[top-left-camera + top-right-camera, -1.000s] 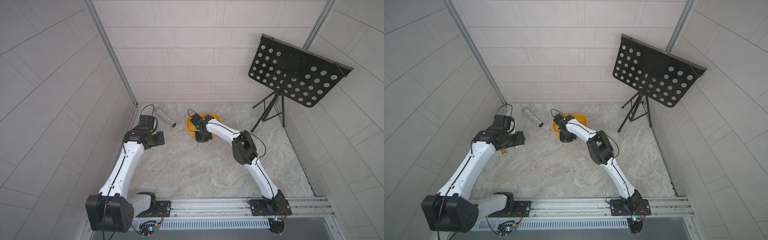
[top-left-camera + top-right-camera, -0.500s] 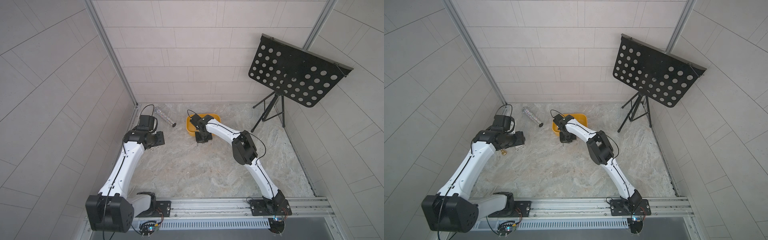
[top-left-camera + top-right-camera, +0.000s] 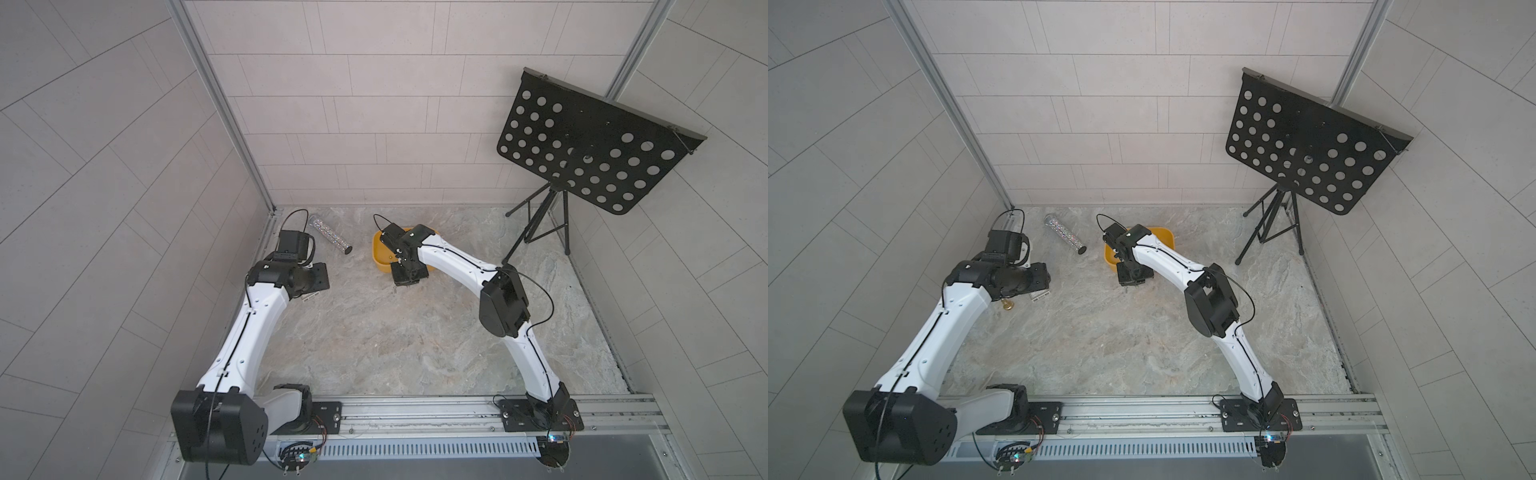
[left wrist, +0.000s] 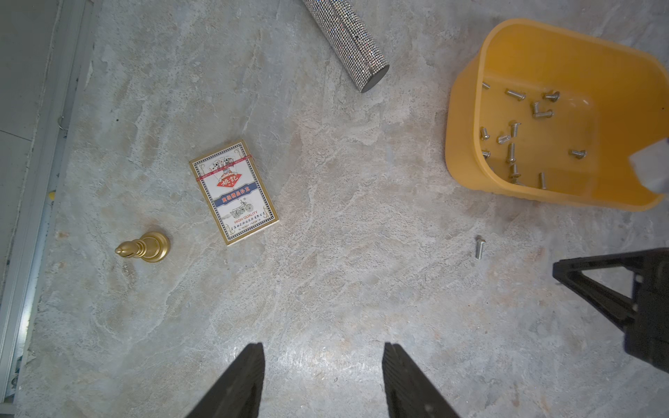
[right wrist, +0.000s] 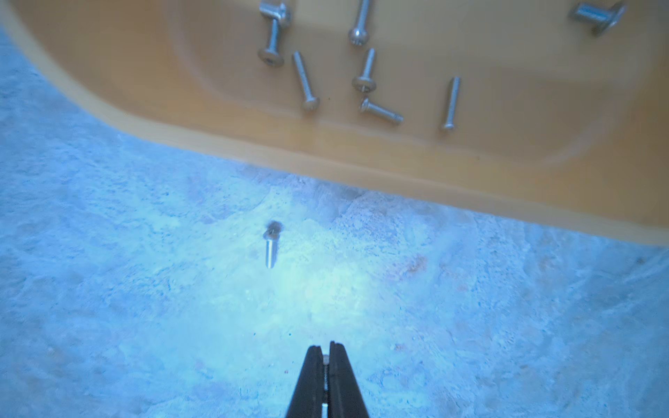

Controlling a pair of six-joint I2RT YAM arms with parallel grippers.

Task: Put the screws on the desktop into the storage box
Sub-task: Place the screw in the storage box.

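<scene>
Screws [image 4: 511,152]: about a dozen lie scattered on the floor of the yellow box [image 4: 467,108], none stacked. The box sits on the desktop [image 4: 362,289] toward the far middle. One loose screw [image 4: 480,247] lies flat on the desktop just outside the box's near wall, apart from it. In the right wrist view it lies between the box wall and the right gripper [image 5: 325,353]. That gripper's jaws are pressed together, and a thin threaded bit of metal with a pale head shows in the slit between the tips, so it appears to pinch a single screw. The tips point down at the desktop, near the box's near wall and short of the loose screw. Right arm pose: base on the near rail, upper link leaning inward, elbow raised at mid-table, forearm reaching to the far centre, wrist bent down over the box's near edge. Left gripper [image 4: 323,349]: jaws apart, nothing between them, hanging over bare desktop. Left arm pose: base at the near left of the rail, long link rising along the left wall, wrist folded down near the far-left corner. Around it are a card pack [image 4: 233,191] lying flat, a brass piece [image 4: 144,247] standing upright, and a glitter tube [image 4: 347,39] beside the box. A music stand [image 3: 594,149] stands at the far right.
</scene>
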